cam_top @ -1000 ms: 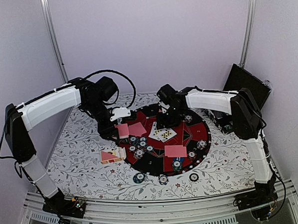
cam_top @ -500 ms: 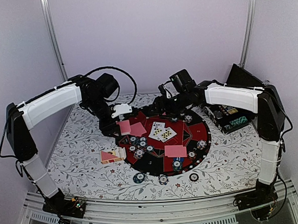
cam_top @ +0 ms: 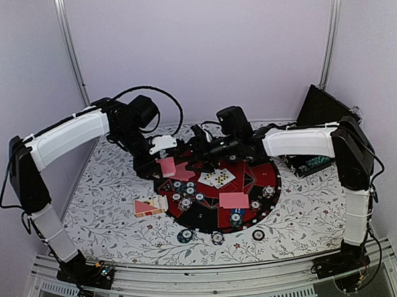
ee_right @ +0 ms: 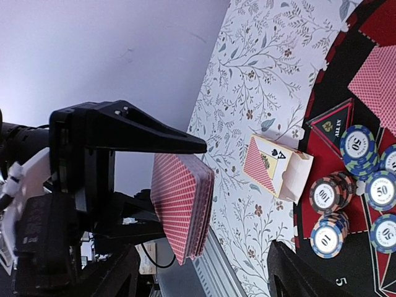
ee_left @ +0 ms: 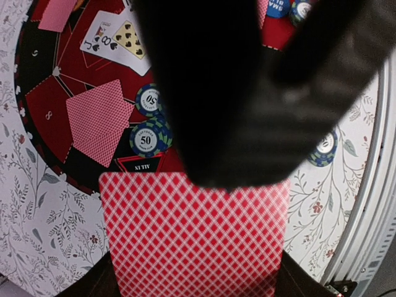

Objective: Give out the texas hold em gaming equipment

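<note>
Has swung right gripper (cam_top: 195, 140) from the 2 face-up cards (cam_top: 217, 178) toward the deck (ee_right: 182, 207), jaws spreading wide. Keeps deck clamped in left gripper (cam_top: 156, 166) above mat's (cam_top: 268, 177) left edge. Suggests another draw.

Right wrist camera. I see the left gripper (ee_right: 178, 189), black, clamped on a deck of red-backed playing cards (ee_right: 185, 210), which is turned partly edge-on to me. An open card box (ee_right: 279, 168) showing an ace of spades lies on the floral cloth (ee_right: 260, 80), just beside the red-and-black mat (ee_right: 339, 74). On the mat are stacked poker chips (ee_right: 326, 197) marked 50, 100 and 10, and two face-down cards (ee_right: 377, 83). The right gripper (ee_right: 204, 250) has its fingers wide apart at the bottom edge.
</note>
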Available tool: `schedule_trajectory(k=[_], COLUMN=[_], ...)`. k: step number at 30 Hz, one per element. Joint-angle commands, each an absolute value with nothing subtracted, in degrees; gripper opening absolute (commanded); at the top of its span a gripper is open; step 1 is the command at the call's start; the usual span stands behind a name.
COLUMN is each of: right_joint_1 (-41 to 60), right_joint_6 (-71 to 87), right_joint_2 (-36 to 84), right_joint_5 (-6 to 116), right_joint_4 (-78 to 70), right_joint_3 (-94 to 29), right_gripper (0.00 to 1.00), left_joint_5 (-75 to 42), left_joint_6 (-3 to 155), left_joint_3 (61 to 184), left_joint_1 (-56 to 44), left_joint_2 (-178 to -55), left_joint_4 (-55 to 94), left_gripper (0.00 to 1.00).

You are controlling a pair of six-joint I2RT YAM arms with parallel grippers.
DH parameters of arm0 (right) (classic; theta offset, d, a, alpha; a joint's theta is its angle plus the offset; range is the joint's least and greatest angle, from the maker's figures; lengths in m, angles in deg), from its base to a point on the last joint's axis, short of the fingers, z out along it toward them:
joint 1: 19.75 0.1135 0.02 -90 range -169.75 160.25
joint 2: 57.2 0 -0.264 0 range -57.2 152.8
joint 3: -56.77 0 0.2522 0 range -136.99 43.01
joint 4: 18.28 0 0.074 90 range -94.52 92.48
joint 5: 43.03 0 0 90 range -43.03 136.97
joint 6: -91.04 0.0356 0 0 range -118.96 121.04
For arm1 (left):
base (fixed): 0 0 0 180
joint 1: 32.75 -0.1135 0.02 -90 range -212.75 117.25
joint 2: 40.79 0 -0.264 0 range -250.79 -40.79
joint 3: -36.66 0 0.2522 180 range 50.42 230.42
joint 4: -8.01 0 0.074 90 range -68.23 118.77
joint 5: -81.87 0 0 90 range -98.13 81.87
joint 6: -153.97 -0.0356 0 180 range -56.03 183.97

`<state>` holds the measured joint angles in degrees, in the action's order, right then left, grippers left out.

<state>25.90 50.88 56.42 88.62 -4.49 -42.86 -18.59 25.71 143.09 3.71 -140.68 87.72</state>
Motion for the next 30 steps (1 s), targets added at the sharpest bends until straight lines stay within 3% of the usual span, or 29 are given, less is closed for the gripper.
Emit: schedule_trajectory(k=[1,17,30], right_joint_1=[26.8,28.4,30.2], right_joint_6=[54.9,65.3,69.4], right_joint_2=[60.5,67.1,74.6], right_joint_5=[92.9,98.8,99.9], right_joint_4=[-10.8,-25.2,-26.9], right_joint_3=[-44.0,-44.2,-53.1], right_gripper=[0.74,0.74,0.73], left_joint_5=[-19.6,-19.6,-19.5], left_joint_6=[26.2,26.2,26.6], left_joint_3=[144.8,144.3,144.0], left_joint_1=[3.9,4.2,4.2], left_joint_2=[-140.7,-140.6,-140.5], left_joint_4=[88.1,88.4,88.3], left_gripper=[0.0,0.0,0.0])
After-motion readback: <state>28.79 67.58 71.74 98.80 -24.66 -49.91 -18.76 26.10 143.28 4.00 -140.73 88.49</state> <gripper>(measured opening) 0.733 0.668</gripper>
